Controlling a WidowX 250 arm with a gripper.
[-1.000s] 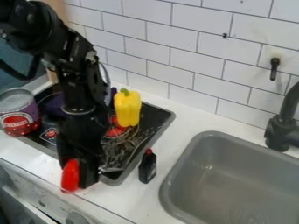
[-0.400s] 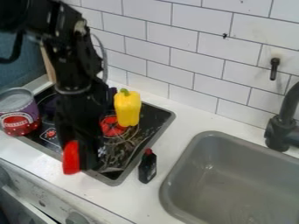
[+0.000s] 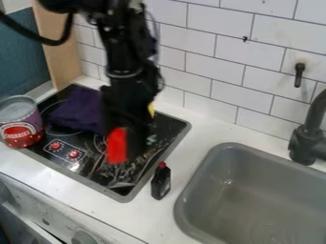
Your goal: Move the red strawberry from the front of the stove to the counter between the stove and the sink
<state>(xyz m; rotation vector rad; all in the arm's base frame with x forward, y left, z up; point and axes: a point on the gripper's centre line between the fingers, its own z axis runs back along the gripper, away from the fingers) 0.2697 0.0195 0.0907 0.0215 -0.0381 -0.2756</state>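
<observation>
The black gripper (image 3: 130,146) hangs over the right half of the stove, shut on a red object (image 3: 117,146) that shows on its left side. The arm hides most of a yellow bell pepper (image 3: 151,109); only a sliver shows at its right. Left of the gripper, a dark purple cloth (image 3: 77,109) lies crumpled on the black stove top (image 3: 39,148). A small black bottle with a red cap (image 3: 161,182) stands on the counter just off the stove's right edge.
A large can with a cherry label (image 3: 22,122) stands at the stove's left edge. At the right are a grey sink (image 3: 255,190) and a dark faucet (image 3: 308,138). White wall tiles (image 3: 210,71) rise behind the counter.
From the stove's front edge, the gripper has moved up and to the right in view with the red object. The purple cloth is uncovered, while the pepper is now mostly hidden.
</observation>
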